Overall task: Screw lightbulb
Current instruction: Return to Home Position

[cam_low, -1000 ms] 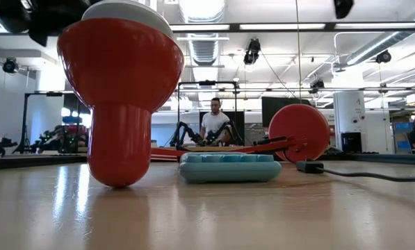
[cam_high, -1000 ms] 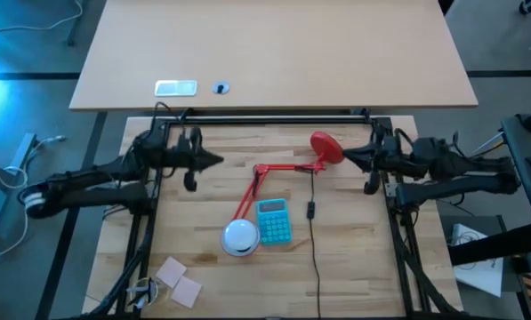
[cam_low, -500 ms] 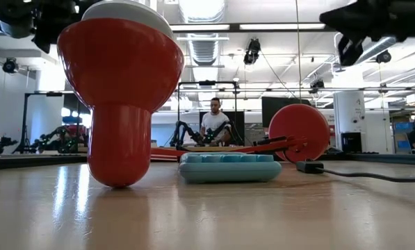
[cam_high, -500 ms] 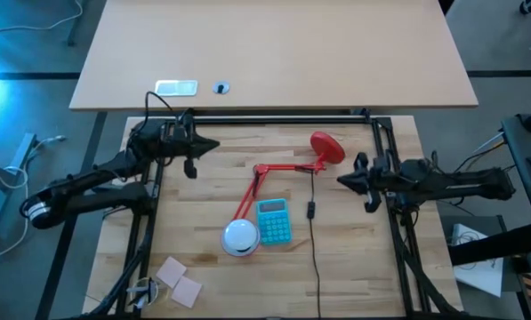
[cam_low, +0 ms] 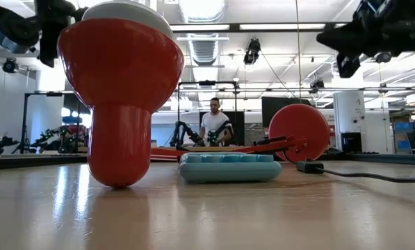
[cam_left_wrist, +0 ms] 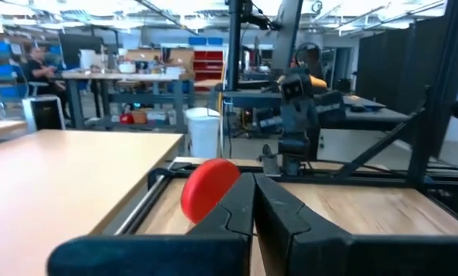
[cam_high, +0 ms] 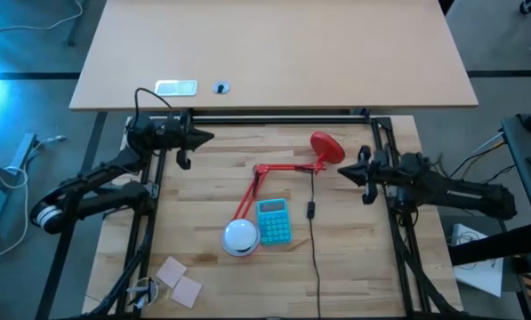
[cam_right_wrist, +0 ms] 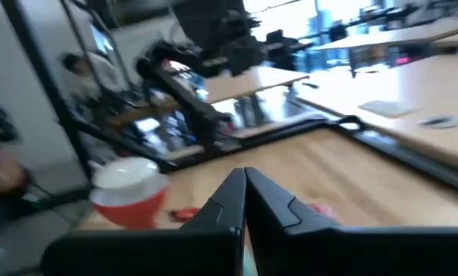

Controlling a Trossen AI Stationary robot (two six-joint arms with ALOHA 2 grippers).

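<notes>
Left gripper (cam_high: 205, 136) withdrew rearward, jaws closed | right gripper (cam_high: 343, 172) jaws closed, empty

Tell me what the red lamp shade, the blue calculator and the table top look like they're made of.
The lamp shade looks like glossy painted metal or hard plastic: smooth red, with bright reflections; which one is unclear. The calculator looks like matte light-blue plastic with moulded keys. The table top looks like sealed butcher-block wood: pale joined strips seen from above, and a soft sheen in the low view.
</notes>
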